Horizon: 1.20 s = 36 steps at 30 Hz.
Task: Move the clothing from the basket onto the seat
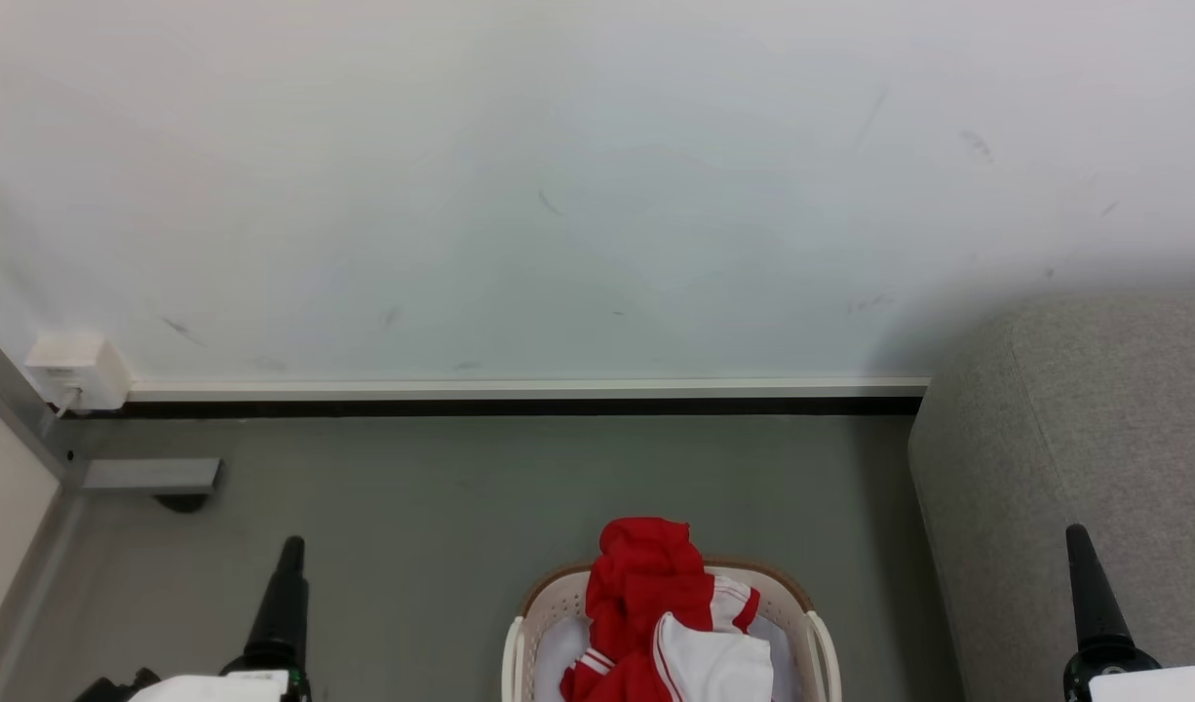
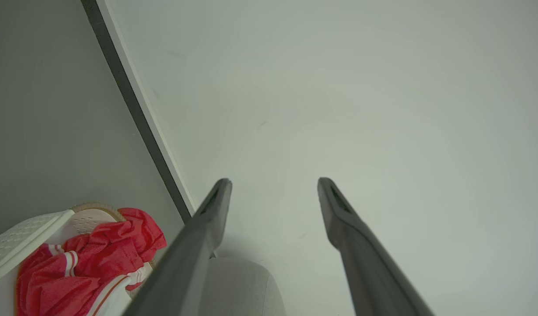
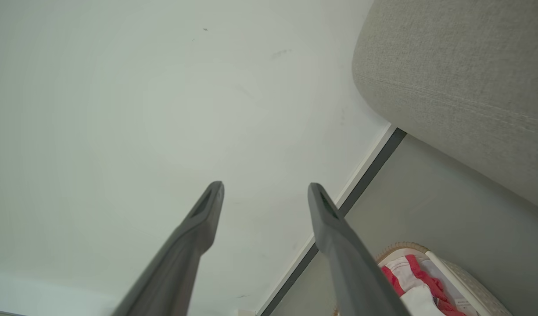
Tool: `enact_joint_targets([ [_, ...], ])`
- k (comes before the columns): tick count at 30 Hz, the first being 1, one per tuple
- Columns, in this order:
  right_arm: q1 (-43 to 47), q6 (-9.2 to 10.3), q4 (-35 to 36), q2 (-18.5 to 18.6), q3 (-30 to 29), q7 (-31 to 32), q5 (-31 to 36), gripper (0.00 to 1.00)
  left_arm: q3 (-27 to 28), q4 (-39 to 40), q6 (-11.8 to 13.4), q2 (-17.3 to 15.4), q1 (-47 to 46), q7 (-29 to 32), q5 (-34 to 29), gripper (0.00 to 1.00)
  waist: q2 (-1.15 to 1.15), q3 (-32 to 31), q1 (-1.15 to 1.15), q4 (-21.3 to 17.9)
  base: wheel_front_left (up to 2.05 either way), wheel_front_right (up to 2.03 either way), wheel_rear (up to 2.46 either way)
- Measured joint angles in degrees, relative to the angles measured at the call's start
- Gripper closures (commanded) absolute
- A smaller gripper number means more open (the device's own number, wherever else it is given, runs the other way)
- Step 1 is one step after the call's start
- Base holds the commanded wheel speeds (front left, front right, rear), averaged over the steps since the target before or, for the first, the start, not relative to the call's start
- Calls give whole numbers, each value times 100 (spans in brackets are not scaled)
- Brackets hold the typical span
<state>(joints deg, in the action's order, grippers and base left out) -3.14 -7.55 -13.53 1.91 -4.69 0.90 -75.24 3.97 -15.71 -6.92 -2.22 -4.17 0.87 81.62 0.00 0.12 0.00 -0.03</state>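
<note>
In the head view, the red and white clothing (image 1: pixel 668 614) lies heaped in the basket (image 1: pixel 516 651) on the floor (image 1: pixel 412 507), with the seat (image 1: pixel 1075 468) just to its right. In the left wrist view, the left gripper (image 2: pixel 274 184) is spread wide and empty, facing the wall (image 2: pixel 339 87). In the right wrist view, the right gripper (image 3: pixel 265 188) is likewise wide and empty.

readable text: none
clothing (image 1: pixel 671 614): red and white cloth with stripe trim, no letters or numbers legible
basket (image 1: pixel 544 612): plain perforated wall, no brand mark legible
seat (image 1: pixel 1075 439): plain grey weave, no label legible
wall box (image 1: pixel 76 370): too small to tell any marking
</note>
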Motion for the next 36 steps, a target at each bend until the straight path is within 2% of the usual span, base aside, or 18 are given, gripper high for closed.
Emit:
enact_joint_targets([
  [17, 98, 0, 339, 44, 269, -363, 2307, 0, -216, 320, 304, -4, 53, -365, -1978, 0, 0, -4, 0, -14, 0, 0, 0],
  [36, 140, 0, 339, 159, 434, -711, 3938, 0, -428, 525, 445, -13, 115, -706, -4267, 0, 0, -10, 0, -21, 0, 0, 0],
])
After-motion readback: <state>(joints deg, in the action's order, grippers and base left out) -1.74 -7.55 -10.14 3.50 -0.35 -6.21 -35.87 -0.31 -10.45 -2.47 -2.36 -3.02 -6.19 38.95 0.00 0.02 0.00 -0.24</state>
